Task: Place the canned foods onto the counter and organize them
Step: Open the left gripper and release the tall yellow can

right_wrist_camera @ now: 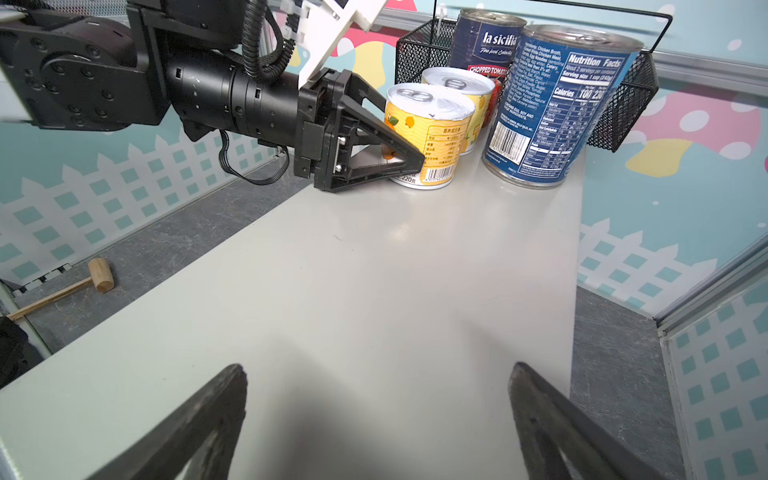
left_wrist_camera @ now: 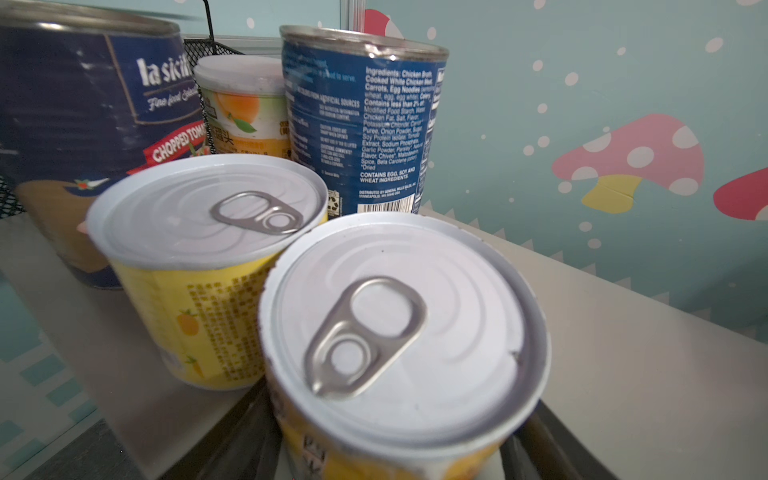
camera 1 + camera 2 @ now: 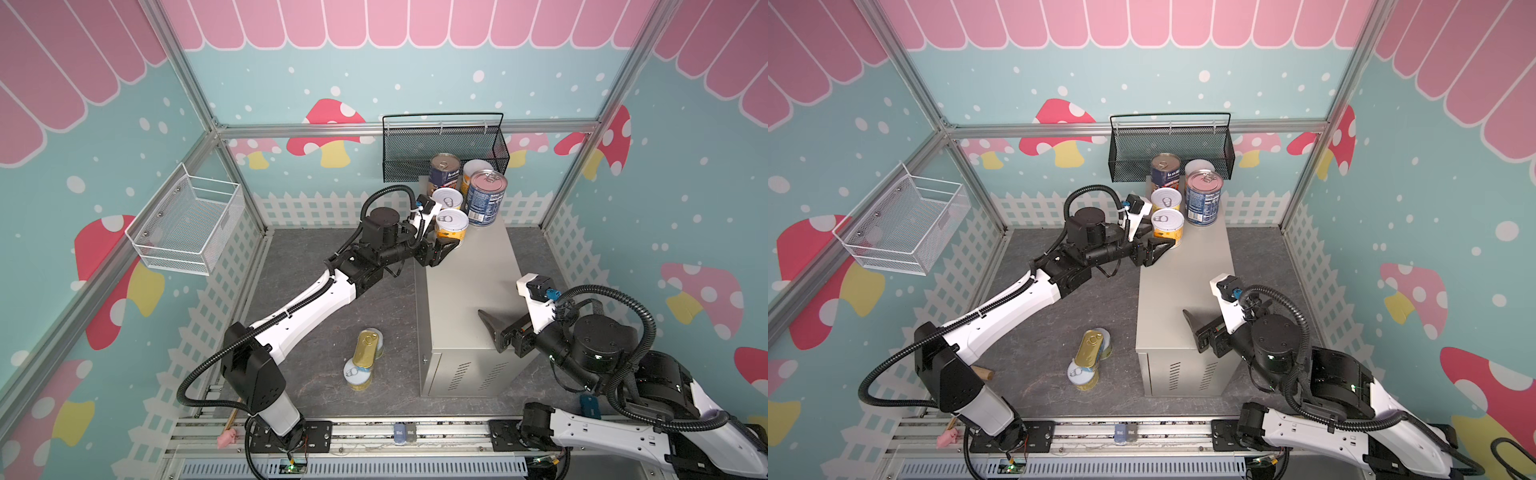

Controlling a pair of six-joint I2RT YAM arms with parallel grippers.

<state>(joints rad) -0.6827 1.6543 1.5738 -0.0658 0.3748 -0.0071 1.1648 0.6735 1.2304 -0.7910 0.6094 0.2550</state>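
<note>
the desk [image 1: 374,270] is smooth painted metal, beige-grey with a soft satin sheen. the front yellow can [image 2: 399,332] has a smooth white-coated lid, a bare brushed-metal pull tab and a glossy printed label; the yellow can behind it [image 2: 199,232] looks the same. the tomato can [image 1: 486,41] and the soup can [image 1: 552,108] wear shiny labels under bare metal rims. the gold tin [image 3: 366,349] is glossy lacquered metal. the black basket [image 1: 623,104] is matt coated wire mesh, the white basket [image 3: 183,249] painted mesh. the mallet [image 1: 102,274] is plain unvarnished wood. the floor [image 3: 390,316] looks matt and stone-veined. the right tool [image 1: 376,374] has fingers [image 1: 220,399] of matt black plastic, scuffed.
</note>
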